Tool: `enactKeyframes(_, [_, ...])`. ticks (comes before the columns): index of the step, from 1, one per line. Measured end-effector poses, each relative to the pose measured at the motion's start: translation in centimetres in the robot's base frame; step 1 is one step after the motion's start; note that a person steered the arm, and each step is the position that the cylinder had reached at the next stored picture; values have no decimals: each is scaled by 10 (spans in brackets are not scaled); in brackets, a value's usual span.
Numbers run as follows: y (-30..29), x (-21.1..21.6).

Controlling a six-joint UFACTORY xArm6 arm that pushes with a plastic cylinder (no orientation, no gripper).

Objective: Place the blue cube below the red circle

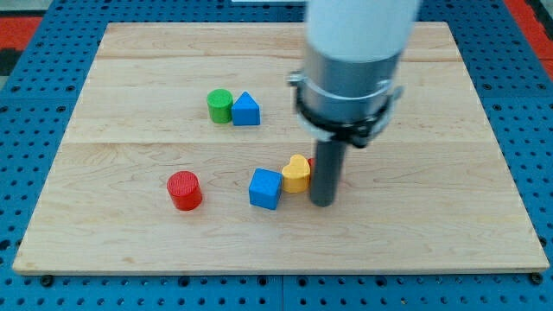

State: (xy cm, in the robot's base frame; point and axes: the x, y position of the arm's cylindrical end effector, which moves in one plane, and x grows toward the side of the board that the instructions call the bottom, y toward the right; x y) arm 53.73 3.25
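The blue cube (265, 188) lies on the wooden board near the view's middle, slightly tilted. The red circle (184, 190), a short red cylinder, stands to its left with a gap between them. My tip (322, 203) rests on the board to the right of the blue cube. A yellow heart-shaped block (296, 173) sits between the cube and my rod, touching the cube's upper right corner. A sliver of a red block (312, 163) shows just behind my rod; its shape is hidden.
A green cylinder (219, 106) and a blue triangular block (246, 110) stand side by side toward the view's top left. The wooden board (130, 242) lies on a blue pegboard (34, 52). The arm's grey and white body hangs over the view's upper middle.
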Motion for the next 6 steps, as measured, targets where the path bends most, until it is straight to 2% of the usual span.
enactKeyframes(1, [-14, 7])
enactKeyframes(2, [67, -9])
enactKeyframes(3, [76, -37])
enactKeyframes(4, [24, -22])
enactKeyframes(5, [-75, -11])
enactKeyframes(6, [-133, -1])
